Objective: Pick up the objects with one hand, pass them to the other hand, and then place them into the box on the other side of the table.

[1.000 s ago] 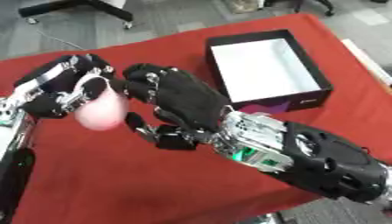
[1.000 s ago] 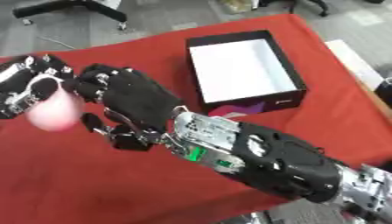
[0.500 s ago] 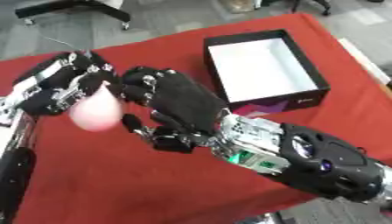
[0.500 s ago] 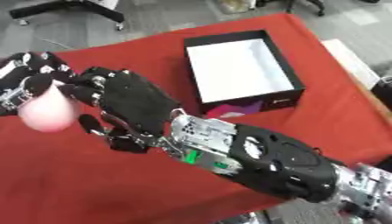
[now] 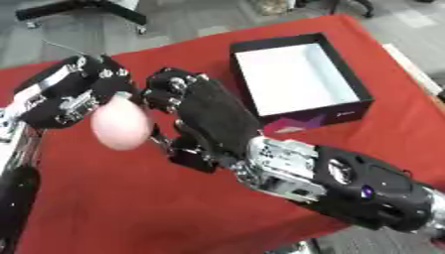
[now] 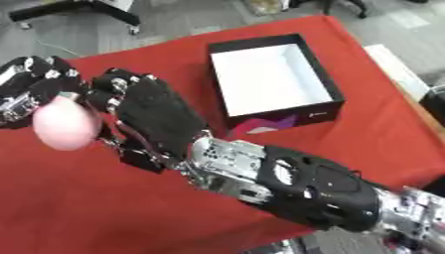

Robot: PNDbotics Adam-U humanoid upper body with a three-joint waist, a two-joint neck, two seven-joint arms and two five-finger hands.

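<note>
Pink egg sits above the red tabletop, my left hand curled round it, right hand open beside; I'd close right fingers fully before releasing, then carry to the box.

Item count on the red table.
One pink egg-shaped object, left of the box; one black box with a white interior, the landmark here; two robot hands, the left hand left of the box at the pink object, the right hand between that object and the box.
</note>
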